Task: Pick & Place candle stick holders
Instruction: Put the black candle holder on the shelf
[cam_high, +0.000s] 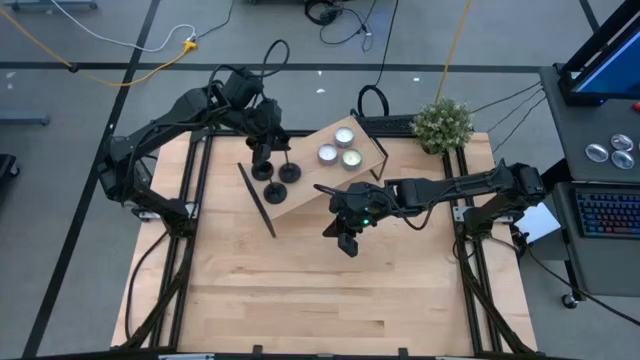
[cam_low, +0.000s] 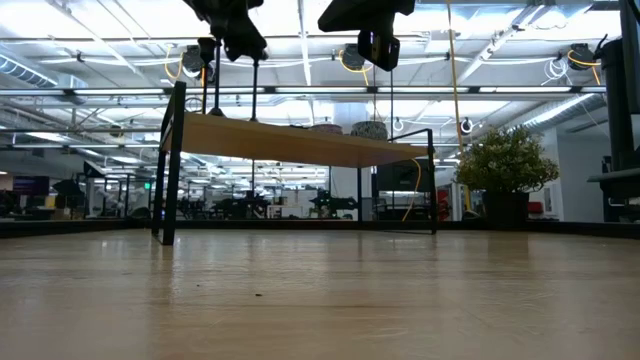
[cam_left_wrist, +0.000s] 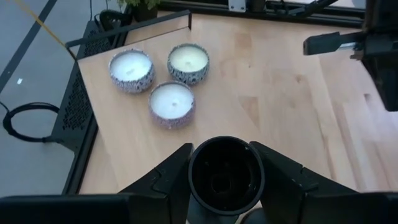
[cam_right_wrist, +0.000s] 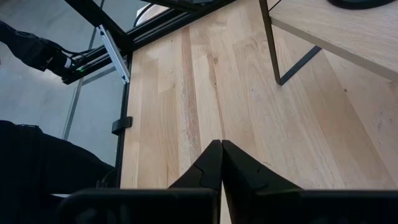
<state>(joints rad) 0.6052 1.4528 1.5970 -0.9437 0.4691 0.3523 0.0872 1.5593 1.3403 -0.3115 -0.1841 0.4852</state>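
Observation:
A low wooden shelf (cam_high: 310, 190) on a black frame stands at the table's far middle. Two black candle stick holders (cam_high: 290, 172) (cam_high: 275, 192) stand on their disc bases at its left end. My left gripper (cam_high: 268, 135) hovers over that end, shut on the cup top of another holder (cam_left_wrist: 225, 177). My right gripper (cam_high: 345, 240) hangs shut and empty above the bare table, just in front of the shelf's right half. In the low view both grippers (cam_low: 235, 30) (cam_low: 375, 40) show high above the shelf, with thin stems (cam_low: 255, 90) under the left one. My left gripper pinches the holder's round cup top (cam_left_wrist: 196, 175) between its two fingers (cam_left_wrist: 158, 183), one on each side. The fingers slant down from the table's far left. The cup's mouth faces up, so the holder is upright. Stem and base are hidden under the cup; whether the base rests on the shelf I cannot tell.
Three small round candles in patterned tins (cam_left_wrist: 171, 102) sit together on the shelf's far right part (cam_high: 340, 148). A potted plant (cam_high: 443, 122) stands at the table's far right corner. Bare wooden table (cam_high: 320, 300) stretches in front of the shelf.

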